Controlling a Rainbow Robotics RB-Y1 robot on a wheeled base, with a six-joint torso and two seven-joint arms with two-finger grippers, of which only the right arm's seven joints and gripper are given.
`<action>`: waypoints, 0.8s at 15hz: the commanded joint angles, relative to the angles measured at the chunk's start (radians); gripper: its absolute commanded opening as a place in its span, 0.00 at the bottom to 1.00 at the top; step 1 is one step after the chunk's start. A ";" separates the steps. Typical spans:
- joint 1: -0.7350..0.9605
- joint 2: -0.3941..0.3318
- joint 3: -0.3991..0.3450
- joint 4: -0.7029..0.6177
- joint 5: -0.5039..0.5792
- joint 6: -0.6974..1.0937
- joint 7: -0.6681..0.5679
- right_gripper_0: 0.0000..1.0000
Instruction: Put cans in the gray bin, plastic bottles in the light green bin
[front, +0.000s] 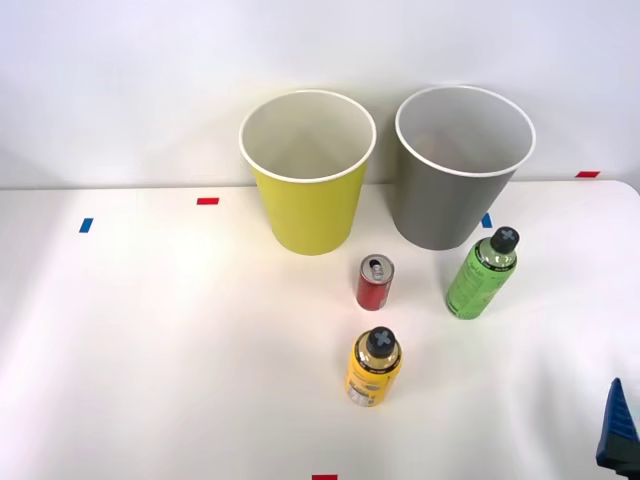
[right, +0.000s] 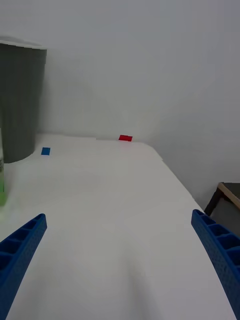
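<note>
Two tapered round bins stand at upper centre of the front view: the light green bin left of the gray bin. Below them stand a short red can, a bright green bottle and a yellow-orange bottle (both black-capped). The right gripper hangs with ribbed blue fingers spread apart over the smooth white table.

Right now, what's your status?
Right hand open, empty, low at table's near right edge. Small red can, green bottle, yellow-orange bottle standing before both bins. Nothing blocking.
</note>
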 joint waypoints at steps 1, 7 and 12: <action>-0.020 0.000 0.064 0.011 0.096 -0.010 0.065 1.00; -0.054 -0.023 0.145 0.015 0.288 -0.011 0.075 1.00; -0.101 -0.073 0.176 0.159 0.219 -0.192 0.088 1.00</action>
